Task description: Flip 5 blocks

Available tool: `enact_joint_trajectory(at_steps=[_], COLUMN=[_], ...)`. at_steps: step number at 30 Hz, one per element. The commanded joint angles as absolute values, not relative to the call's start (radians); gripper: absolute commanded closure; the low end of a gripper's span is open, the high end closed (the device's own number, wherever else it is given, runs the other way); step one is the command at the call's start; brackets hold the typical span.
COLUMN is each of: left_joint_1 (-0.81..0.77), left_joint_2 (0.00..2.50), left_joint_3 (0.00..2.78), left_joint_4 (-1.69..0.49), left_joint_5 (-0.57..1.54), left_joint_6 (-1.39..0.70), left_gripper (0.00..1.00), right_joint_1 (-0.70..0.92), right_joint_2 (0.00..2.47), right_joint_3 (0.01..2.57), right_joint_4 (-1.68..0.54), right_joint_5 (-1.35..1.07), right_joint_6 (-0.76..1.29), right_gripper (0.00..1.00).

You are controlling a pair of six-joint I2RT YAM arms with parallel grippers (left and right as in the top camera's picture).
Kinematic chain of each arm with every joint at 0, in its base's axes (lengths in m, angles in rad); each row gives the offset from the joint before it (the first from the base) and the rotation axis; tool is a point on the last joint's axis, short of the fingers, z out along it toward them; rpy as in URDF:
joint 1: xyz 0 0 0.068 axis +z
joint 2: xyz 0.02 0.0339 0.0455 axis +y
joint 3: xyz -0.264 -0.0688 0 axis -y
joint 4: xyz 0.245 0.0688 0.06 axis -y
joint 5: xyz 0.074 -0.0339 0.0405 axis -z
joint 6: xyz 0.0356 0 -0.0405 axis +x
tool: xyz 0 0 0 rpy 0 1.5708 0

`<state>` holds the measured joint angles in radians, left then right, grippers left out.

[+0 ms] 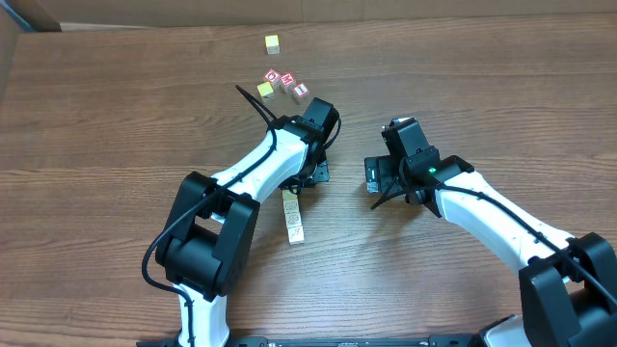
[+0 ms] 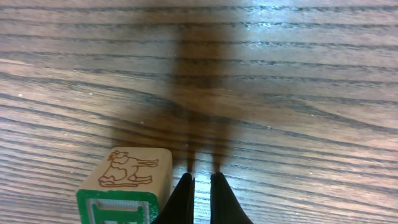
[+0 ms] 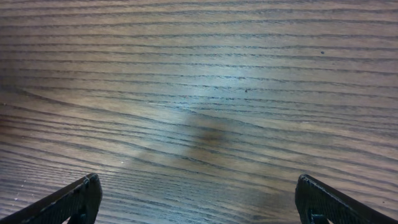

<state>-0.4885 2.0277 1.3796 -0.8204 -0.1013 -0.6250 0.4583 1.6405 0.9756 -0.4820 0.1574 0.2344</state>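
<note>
Closest to the lens on my left wrist camera are the two black fingertips [image 2: 183, 200] of the left pincer [image 2: 201, 199]. They are pressed almost together, with only a sliver of light between them and nothing pinched. Just beside them, on their left in that view, a block [image 2: 127, 186] sits upright on the desk [image 2: 280, 74]. Its top face is pale cream with a brown outline drawing of a four-legged animal. The side facing me has a green frame around a green letter that is cut off by the bottom edge. I cannot tell whether the nearer finger touches the block's side or stands just clear of it.

From overhead, the left pincer [image 1: 310, 176] points down at the desk near the middle, and its arm hides the block from me. The right pincer [image 1: 374, 175] is near it, to the right in that picture, and apart from it. On my right wrist camera the right pincer [image 3: 198, 186] is spread wide, one fingertip at each lower corner, with bare wood between them and nothing held.

Farther back on the desk I see three red-faced cubes [image 1: 287, 82] in a tight cluster with a yellow cube [image 1: 264, 90] at its left end. A second yellow cube [image 1: 273, 42] sits alone beyond them. A row of pale blocks [image 1: 293, 217] with print lies beside the left arm.
</note>
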Motion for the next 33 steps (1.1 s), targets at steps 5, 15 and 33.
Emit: enact_joint_trajectory(at_steps=[5,15,33], left_joint_1=[-0.483,-0.408,-0.142], left_joint_2=[2.038,2.033,2.033], left_joint_3=[1.475,1.757,1.801], left_joint_4=[-0.847,-1.065,-1.232], left_joint_5=[-0.025,-0.025,-0.033], left_joint_6=[-0.553,-0.554,-0.553], left_gripper=[0.96,0.96,0.92], right_joint_1=[0.453,0.453,0.453], right_joint_2=[1.620,1.620,1.620], right_joint_3=[0.982,0.982,0.982], right_joint_4=[-0.476,-0.476,-0.476], right_joint_5=[0.168,0.168,0.168], right_joint_6=[0.228,0.228,0.228], right_gripper=[0.00,0.00,0.00])
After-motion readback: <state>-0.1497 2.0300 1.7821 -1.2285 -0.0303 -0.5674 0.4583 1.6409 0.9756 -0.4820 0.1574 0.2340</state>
